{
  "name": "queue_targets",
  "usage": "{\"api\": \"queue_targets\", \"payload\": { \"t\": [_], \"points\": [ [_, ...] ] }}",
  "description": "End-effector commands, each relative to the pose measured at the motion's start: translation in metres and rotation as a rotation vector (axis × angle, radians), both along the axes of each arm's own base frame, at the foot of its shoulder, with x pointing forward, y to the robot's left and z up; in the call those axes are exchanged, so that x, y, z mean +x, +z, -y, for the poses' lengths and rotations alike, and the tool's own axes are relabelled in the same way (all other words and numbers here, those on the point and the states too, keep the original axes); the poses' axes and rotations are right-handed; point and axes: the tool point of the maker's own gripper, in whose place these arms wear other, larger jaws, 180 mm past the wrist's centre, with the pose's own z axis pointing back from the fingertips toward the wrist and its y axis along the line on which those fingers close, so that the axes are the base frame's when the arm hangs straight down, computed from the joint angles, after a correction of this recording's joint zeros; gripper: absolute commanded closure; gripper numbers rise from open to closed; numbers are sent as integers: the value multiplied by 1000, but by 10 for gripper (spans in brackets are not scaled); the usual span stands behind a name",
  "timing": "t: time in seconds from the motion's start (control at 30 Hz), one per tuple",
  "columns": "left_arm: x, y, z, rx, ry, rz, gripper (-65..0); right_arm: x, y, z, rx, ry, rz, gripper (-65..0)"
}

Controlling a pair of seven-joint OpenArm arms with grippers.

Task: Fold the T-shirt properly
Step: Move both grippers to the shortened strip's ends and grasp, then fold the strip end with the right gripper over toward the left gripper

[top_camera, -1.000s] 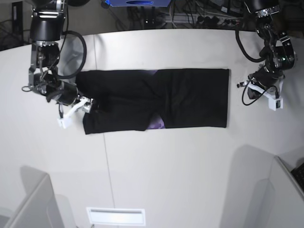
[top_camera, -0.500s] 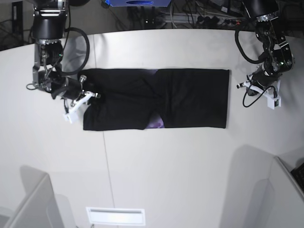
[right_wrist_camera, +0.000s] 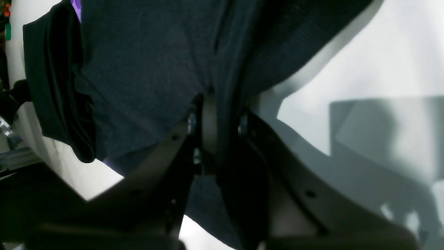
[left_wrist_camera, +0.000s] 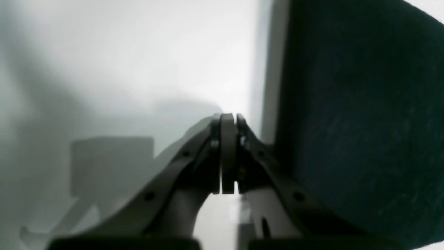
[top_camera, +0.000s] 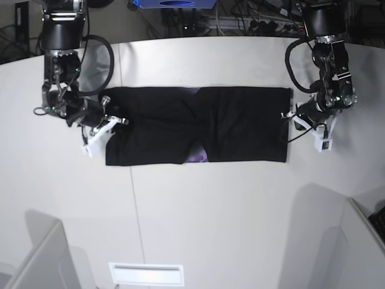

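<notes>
The T-shirt [top_camera: 195, 125] lies as a long folded band across the far half of the table [top_camera: 210, 211]. The right fingers [right_wrist_camera: 222, 114] are pinched on its end hem; the left fingers [left_wrist_camera: 228, 152] are pressed together, empty, just beside the opposite edge. Lift the gripped end evenly, keeping layers aligned. Cables [top_camera: 240, 24] behind the table obstruct nothing.

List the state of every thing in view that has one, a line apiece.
T-shirt: flat on the table, folded into a long band, purple print peeking out at its near edge.
Right end effector: shut on the T-shirt's edge.
Left end effector: shut, empty, beside the T-shirt's other end.
Table: white, carrying the T-shirt.
</notes>
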Motion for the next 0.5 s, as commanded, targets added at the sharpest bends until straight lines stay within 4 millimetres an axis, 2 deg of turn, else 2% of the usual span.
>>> {"api": "queue_targets", "payload": {
  "t": [0.0,0.2,0.37,0.47],
  "points": [
    [11,12,0,14,-14,42,0,10,14,3,-22,10,46,0],
    [18,8,36,0,-120,34,0,22,48,3,-41,-48,112,0],
    [21,13,48,-11,-142,52,0,25,65,-2,-43,-41,166,0],
    [23,15,51,-14,-144,62,0,27,76,-15,-18,-33,199,0]
  ]
}}
